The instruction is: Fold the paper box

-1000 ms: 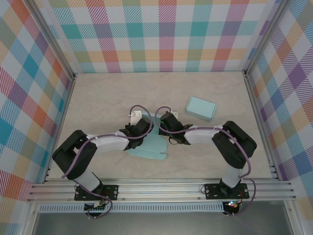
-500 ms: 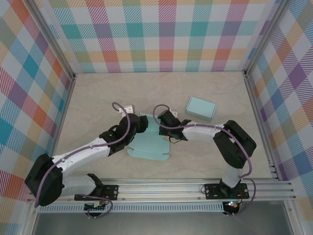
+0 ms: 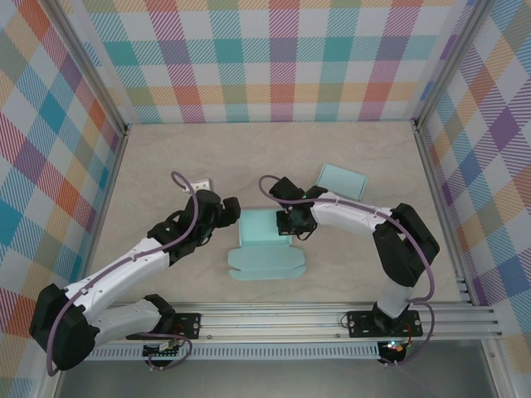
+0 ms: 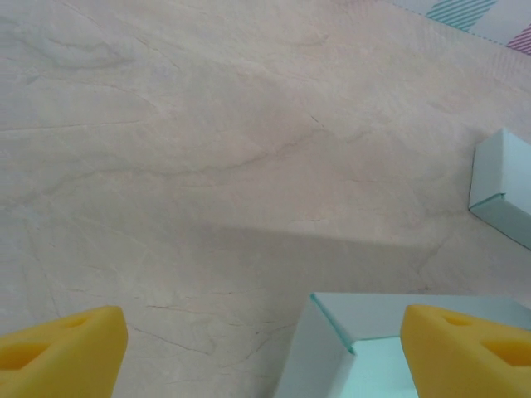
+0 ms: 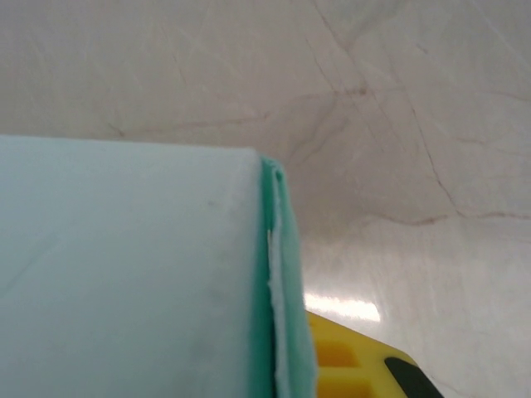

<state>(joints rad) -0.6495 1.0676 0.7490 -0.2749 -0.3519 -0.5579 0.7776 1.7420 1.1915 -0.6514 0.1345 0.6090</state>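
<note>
Since a second earlier, the left gripper (image 3: 226, 217) had swung off the paper box (image 3: 265, 249) to its left side, and its fingers had spread wide apart. The right gripper (image 3: 292, 224) had its fingers together on the box's right wall, seemingly pinching it, though only one yellow pad (image 5: 348, 365) showed. The paper box sat near the middle of the tabletop (image 3: 166, 157), apart from a second box (image 3: 342, 182) toward the far right corner.

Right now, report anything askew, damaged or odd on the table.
Nothing looks damaged or spilled. The paper box is half folded, a flap flat on the table, the right gripper pinching its wall. The second box behind sits skewed.
</note>
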